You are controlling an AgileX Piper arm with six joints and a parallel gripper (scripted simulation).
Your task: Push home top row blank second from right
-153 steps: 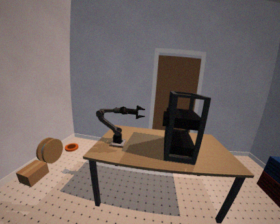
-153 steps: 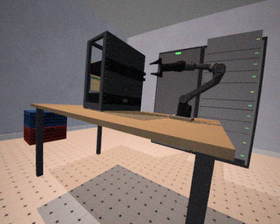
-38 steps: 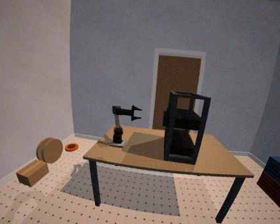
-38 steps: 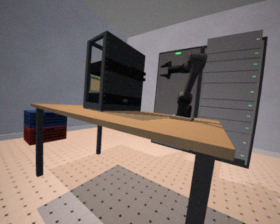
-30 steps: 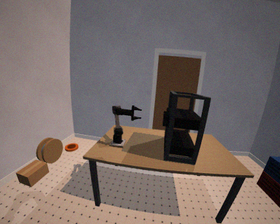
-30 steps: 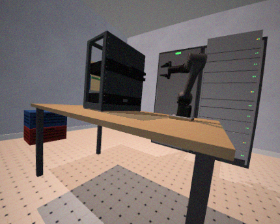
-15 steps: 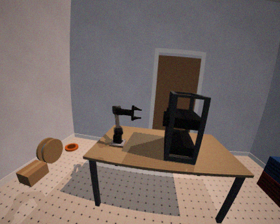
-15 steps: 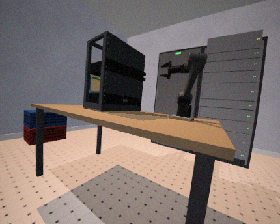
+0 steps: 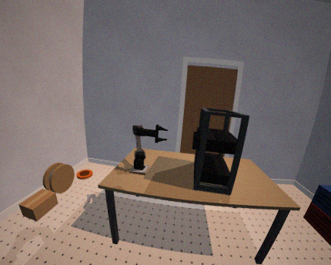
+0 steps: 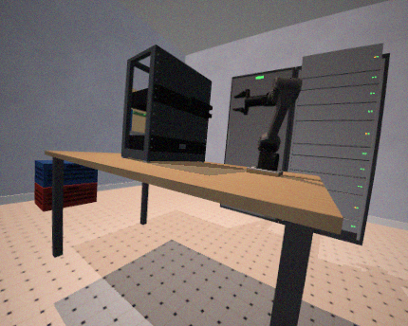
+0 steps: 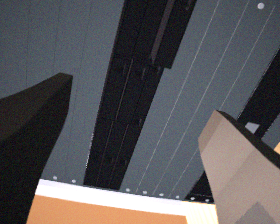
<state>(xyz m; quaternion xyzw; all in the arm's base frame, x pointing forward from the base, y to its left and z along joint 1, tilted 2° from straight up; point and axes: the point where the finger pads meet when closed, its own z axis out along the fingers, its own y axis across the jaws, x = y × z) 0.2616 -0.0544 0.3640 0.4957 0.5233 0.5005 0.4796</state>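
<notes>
On table (image 9: pixel 255 185), tool (image 9: pixel 161 133) wide, holding nothing, raised, well apart from rack (image 9: pixel 202 150)

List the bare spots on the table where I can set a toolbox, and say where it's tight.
Free: the table right of the rack, toward its near right corner, and the front strip along the near edge. The stretch between the arm's base plate and the rack shows bare wood, but the open gripper hangs above it.
</notes>
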